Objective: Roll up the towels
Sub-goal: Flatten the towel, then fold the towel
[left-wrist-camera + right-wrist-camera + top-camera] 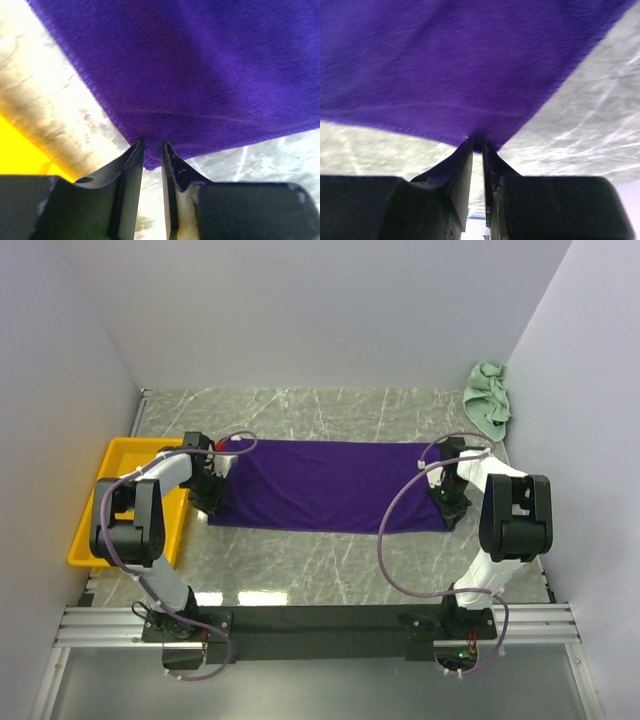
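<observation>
The purple towel (330, 485) lies spread flat across the middle of the marble table. My left gripper (207, 508) is at its near left corner. In the left wrist view the jaws (152, 146) stand narrowly apart with the corner of the purple towel (200, 75) lying between their tips. My right gripper (447, 512) is at the near right corner. In the right wrist view it (477, 142) is shut on that corner of the purple towel (450, 65). The mint green towel (488, 400) lies crumpled at the back right, away from both grippers.
A yellow plastic tray (115, 502) sits at the left edge, beside the left arm; its edge shows in the left wrist view (20, 150). White walls close in the table at the left, back and right. The arm bases stand on a rail (320, 620) at the near edge.
</observation>
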Action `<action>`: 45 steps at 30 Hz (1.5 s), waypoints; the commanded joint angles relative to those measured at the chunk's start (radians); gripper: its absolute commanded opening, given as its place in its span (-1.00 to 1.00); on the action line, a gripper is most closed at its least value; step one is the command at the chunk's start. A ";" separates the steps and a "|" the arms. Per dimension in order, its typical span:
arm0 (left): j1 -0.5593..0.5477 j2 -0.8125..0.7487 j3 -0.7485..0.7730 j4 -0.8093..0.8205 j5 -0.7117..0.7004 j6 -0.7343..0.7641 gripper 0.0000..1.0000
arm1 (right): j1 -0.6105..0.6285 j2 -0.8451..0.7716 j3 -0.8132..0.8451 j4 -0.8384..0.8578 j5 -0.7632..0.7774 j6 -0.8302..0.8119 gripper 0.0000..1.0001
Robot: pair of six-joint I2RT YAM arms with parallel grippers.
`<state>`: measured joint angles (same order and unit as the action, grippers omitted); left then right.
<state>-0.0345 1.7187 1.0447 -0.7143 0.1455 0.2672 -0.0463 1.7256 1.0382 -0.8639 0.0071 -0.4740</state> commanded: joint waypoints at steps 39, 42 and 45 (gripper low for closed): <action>0.028 0.223 0.765 -0.119 0.060 -0.012 -0.06 | -0.072 0.112 0.666 -0.089 -0.110 0.005 0.08; 0.031 0.329 0.859 -0.079 0.043 -0.042 -0.13 | -0.072 0.222 0.775 -0.075 -0.114 0.031 0.00; 0.031 0.400 0.917 -0.047 0.048 -0.056 -0.14 | -0.073 0.316 0.842 -0.066 -0.114 0.040 -0.05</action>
<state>-0.0017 2.0708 1.9007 -0.7902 0.1867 0.2466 -0.1123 1.9743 1.8271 -0.9291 -0.0925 -0.4690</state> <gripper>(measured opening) 0.434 0.478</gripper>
